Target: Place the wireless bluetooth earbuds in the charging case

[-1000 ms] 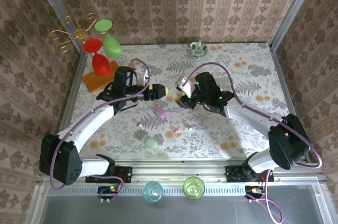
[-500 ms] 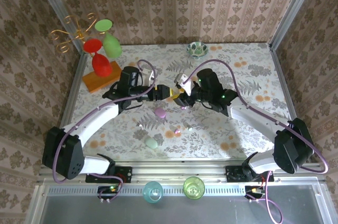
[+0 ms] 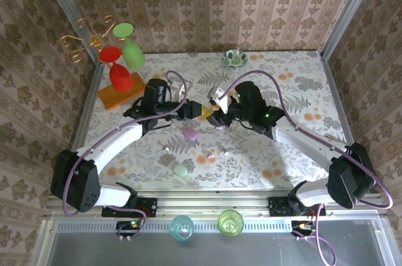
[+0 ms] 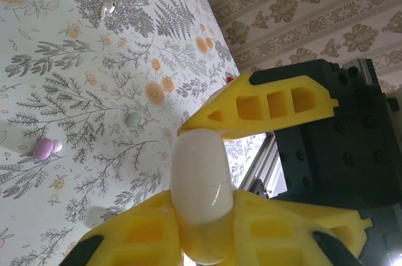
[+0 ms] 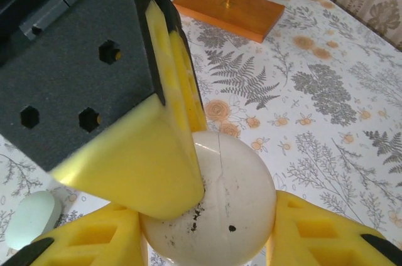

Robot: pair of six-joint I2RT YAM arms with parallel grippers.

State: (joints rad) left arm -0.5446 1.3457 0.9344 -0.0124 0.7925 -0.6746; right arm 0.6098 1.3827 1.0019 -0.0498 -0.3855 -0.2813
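White case (image 4: 201, 178) is held up off the table (image 3: 295, 90) by both grippers, which are met tip to tip over mid-table. L gripper (image 3: 198, 110) is clamped narrow on the case: in L wrist view the case is pinched btw. its two yellow fingers (image 4: 135, 234). R gripper (image 3: 218, 114) is set wider, w/ the case seated btw. its own fingers, both touching it. In R wrist view one L finger is seen pressed on the case from above. Case lid is down, seam line visible. Earbuds (image 3: 224, 151) are left loose on the table, nearer the grippers than the arm bases. A lilac one is seen just beside a whitish one, and another whitish one (image 3: 167, 150) is found further L. Lilac case (image 3: 190, 133) is seen on the table just under the grippers. Green case (image 3: 180, 169) is found nearer the front edge.
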